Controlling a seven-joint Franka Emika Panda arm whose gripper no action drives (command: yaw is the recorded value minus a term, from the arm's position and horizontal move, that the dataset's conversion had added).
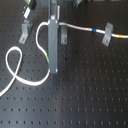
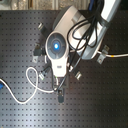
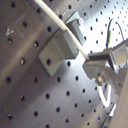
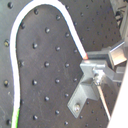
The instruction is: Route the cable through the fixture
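lies on the perforated table (image 1: 85, 95): cable (image 1: 82, 27) runs lengthwise toward the first exterior view's right through a clip (image 1: 106, 35), looping at left. gripper (image 1: 52, 67): opening unclear, grasp unclear.

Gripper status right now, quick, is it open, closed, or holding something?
Gripper: fingers closed on the cable, pinching it just above the perforated board.
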